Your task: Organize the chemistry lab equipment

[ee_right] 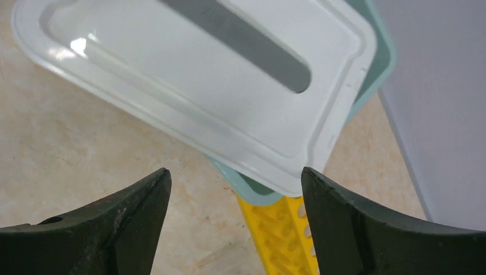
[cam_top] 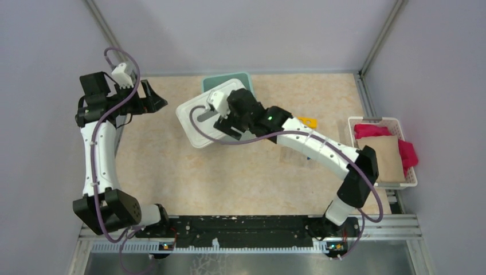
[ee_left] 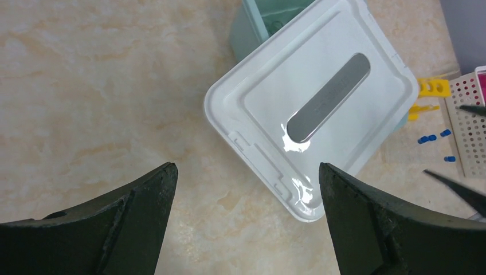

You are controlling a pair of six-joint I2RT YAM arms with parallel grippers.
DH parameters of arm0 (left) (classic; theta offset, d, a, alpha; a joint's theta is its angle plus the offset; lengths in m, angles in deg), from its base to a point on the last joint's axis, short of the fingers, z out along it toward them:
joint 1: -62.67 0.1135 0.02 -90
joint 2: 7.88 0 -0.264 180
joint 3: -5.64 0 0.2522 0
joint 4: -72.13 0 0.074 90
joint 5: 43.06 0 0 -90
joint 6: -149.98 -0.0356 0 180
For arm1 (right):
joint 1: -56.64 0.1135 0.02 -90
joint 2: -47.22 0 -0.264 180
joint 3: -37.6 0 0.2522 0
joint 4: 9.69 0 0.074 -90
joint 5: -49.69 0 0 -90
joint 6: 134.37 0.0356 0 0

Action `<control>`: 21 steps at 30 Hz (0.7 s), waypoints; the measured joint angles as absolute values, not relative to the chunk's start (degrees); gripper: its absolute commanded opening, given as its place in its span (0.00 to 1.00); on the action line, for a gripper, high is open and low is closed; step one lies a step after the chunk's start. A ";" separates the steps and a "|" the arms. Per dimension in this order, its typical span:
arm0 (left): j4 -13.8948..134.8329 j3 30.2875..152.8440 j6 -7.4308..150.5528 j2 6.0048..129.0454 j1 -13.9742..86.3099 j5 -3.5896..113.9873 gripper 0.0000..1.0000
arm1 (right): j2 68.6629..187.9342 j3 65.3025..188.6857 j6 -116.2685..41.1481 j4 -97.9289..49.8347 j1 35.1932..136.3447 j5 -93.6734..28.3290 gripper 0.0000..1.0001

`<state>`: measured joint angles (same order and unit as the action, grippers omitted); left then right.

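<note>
- Right gripper: jaws wide apart, nothing between them, hovering over the lid's low corner.
- Rack: yellow, lying on the table just beyond the bin. One end is tucked under the bin's edge in the right wrist view.
- Tubes: only a few blue caps show, loose on the table between rack and basket. None look seated in the rack.
- Cups and squeeze bottle: not in view. They could be in the bin, can't tell.
- Lid: white with a grey strip, sitting skewed across the teal bin. It overhangs toward the left arm and is not squared.
- Left gripper: fully spread, empty, on the move, well off to the lid's left.
- Basket with cloths: far right, not part of this job.
- Step, my read: lid handling, with rack and tubes not yet sorted.
- Next move needs the right arm to drop and pinch the lid's rim. Then square it or lift it clear, minding the rack tucked below.
</note>
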<state>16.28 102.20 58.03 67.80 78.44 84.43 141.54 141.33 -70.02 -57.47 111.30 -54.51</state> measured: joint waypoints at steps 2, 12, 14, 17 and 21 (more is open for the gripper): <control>16.32 100.63 56.80 67.78 78.96 84.32 0.98 | 140.34 143.98 -66.42 -57.80 108.78 -52.00 0.74; 15.69 89.33 49.57 68.26 79.20 81.20 0.96 | 150.33 167.67 -49.26 -57.41 94.44 -51.80 0.73; 15.45 88.87 47.51 68.74 79.20 81.00 0.95 | 153.98 169.07 -47.42 -57.60 93.96 -51.84 0.71; 15.32 88.17 44.95 69.39 79.20 81.44 0.91 | 159.57 170.27 -44.87 -58.24 93.55 -51.69 0.66; 15.54 85.68 42.86 69.90 79.20 83.30 0.88 | 165.37 170.40 -41.83 -59.37 92.87 -50.73 0.63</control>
